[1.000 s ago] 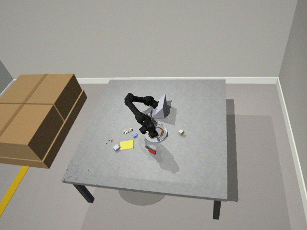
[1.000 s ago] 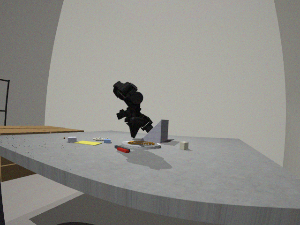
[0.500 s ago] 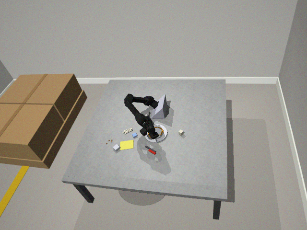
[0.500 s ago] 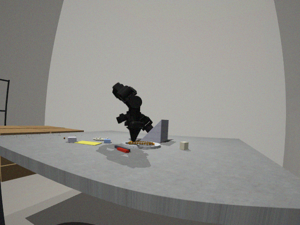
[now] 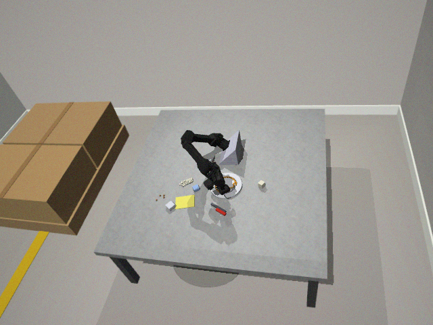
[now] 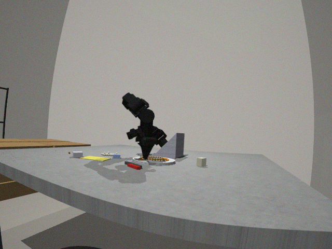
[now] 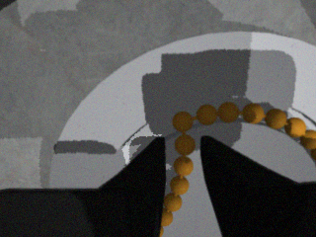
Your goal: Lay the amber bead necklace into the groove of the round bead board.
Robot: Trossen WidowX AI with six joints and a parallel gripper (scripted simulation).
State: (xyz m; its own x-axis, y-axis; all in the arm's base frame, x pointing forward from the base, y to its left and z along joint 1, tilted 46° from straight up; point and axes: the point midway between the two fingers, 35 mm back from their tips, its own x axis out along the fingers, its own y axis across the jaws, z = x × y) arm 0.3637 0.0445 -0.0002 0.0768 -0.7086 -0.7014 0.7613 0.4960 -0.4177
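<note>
See the amber bead necklace (image 5: 229,177) (image 6: 158,158) (image 7: 228,112) lying on the round bead board (image 5: 239,185) (image 6: 172,161) (image 7: 99,109), bunched into a sharp corner in the wrist view. From that corner, find one strand cutting inward over the middle disc instead of following the curve of the groove. Elsewhere, cannot tell bead by bead how much sits properly down.

Directly at that stray strand, note the fingers (image 5: 223,189) (image 6: 146,152), narrowly spread, with slivers of gap on both sides of a bead; not pressed together, and not visibly pinching anything yet.

Judge the step in hand as seating: laying mostly made, shape still to be corrected. Next, close gently on the strand near the corner, draw outward to the groove, then let down and release. Beware of pulling too far and lifting already placed beads out, or of squeezing a bead so that it slips away.

Farther out, on the tabletop (image 5: 286,227) (image 6: 227,193), mind the red-and-grey knife (image 5: 220,211) (image 6: 134,166) on the near side and the grey wedge (image 5: 231,155) (image 6: 168,148) on the far side. Leave alone the blue block (image 5: 196,187) (image 6: 116,156) to the left and the cream cube (image 5: 261,183) (image 6: 201,162) to the right.
</note>
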